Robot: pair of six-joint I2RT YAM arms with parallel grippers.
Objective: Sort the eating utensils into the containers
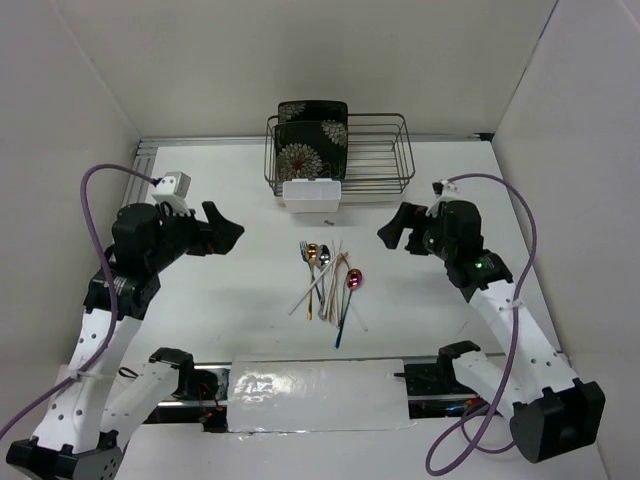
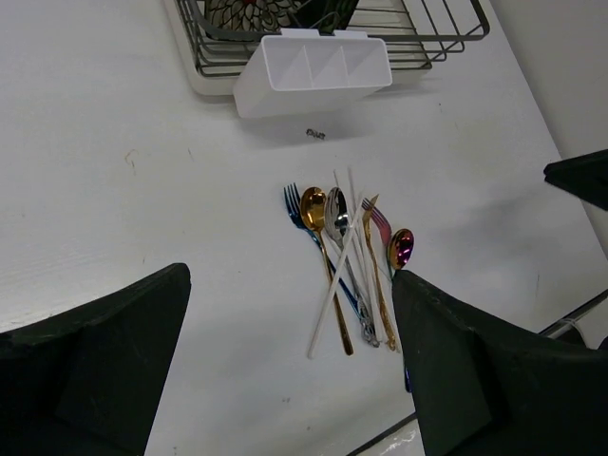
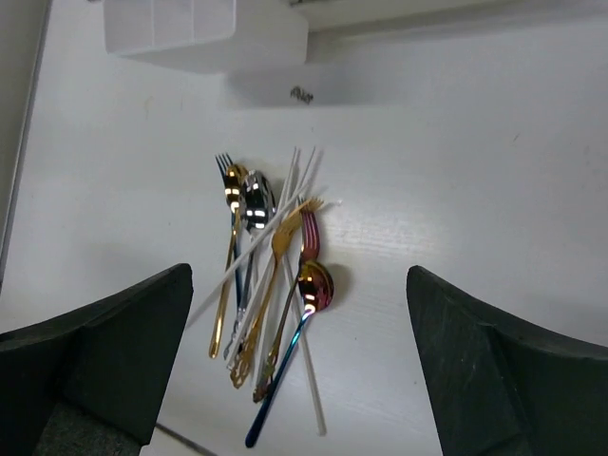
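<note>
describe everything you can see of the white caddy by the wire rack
The white caddy is a small rectangular box of smooth, plain plastic. It is open on top and split into three compartments, all empty as far as shows. It hangs on the near side of the black wire rack, well apart from the utensil pile. Nothing else seems to touch it.

High rear camera looks down; both wrist cameras share the utensils (image 2: 346,249).
</note>
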